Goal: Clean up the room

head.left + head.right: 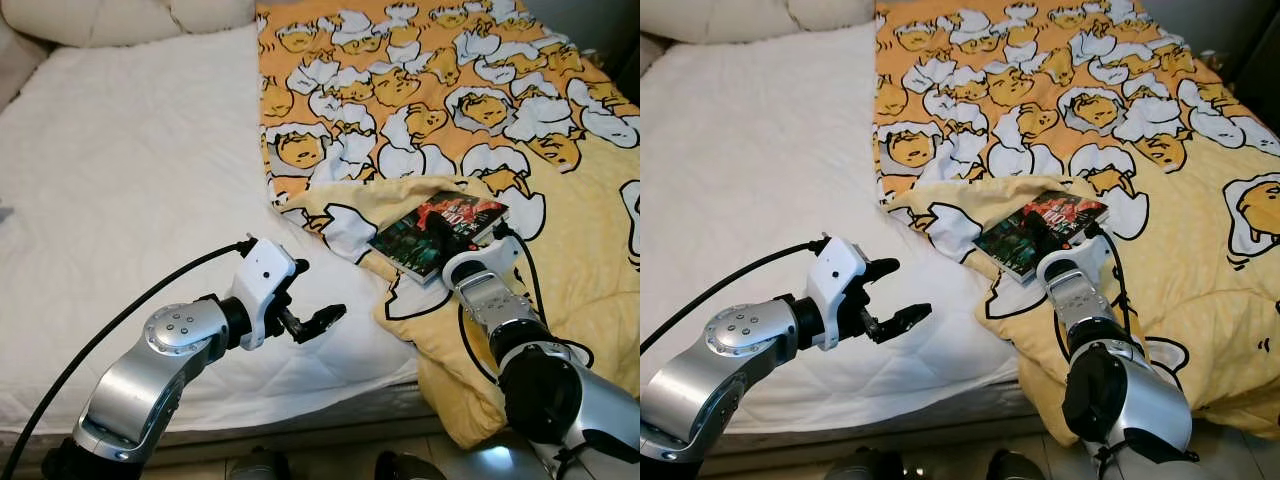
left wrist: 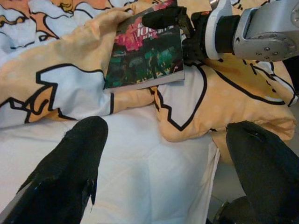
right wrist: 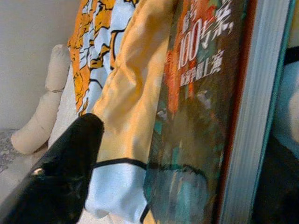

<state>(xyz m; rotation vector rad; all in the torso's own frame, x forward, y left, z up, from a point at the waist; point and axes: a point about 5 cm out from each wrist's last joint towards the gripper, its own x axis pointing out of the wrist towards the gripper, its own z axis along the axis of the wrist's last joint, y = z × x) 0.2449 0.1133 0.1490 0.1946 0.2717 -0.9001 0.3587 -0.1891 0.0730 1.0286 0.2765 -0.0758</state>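
Right end effector (image 1: 462,236) straddles the book (image 1: 438,233), not clamped yet; clench squarely, lift clear of blanket (image 1: 560,200).

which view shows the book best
The left wrist view: the book lies whole on the yellow duvet, right gripper at its edge. Both eye views show it smaller; the right wrist view crops it close.

A dark-covered book (image 1: 438,234) with red and green print lies flat on the folded yellow blanket (image 1: 560,290), just ahead of the right gripper (image 1: 452,240)
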